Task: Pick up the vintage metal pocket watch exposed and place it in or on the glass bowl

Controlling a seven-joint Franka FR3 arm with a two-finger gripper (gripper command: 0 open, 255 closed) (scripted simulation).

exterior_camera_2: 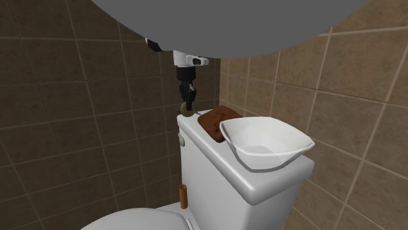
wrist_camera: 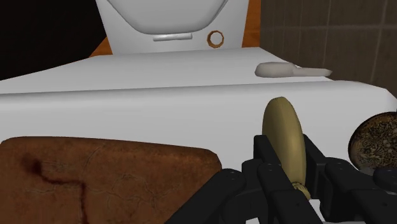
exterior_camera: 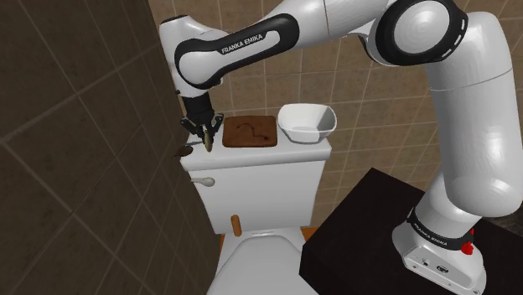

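**Watch pinched at the tank's end, bowl at the other**

My tool (wrist_camera: 289, 167) is clamped on the pocket watch (wrist_camera: 283, 137). The brass-coloured disc stands on edge between the two black fingers, which press on its flat faces. In the shoulder view the tool (exterior_camera: 204, 136) hangs straight down from the wrist over that view's left end of the white toilet tank lid (exterior_camera: 251, 156). The watch (exterior_camera: 206, 143) sits low there, close to the lid. I cannot tell whether it touches the lid or is raised off it.

A dark, patterned round piece (wrist_camera: 374, 143) lies just beside the tool at the tank's edge. I cannot tell whether it is joined to the watch.

On the middle of the lid lies a flat brown slab (exterior_camera: 248, 131), near the tool. Beyond it, at the lid's far end, rests the white bowl (exterior_camera: 323, 124), well apart from the watch. In the second exterior view the bowl (exterior_camera_2: 274, 147) is nearest the camera, with the slab (exterior_camera_2: 214, 121) behind it and the watch (exterior_camera_2: 186, 110) past the slab.
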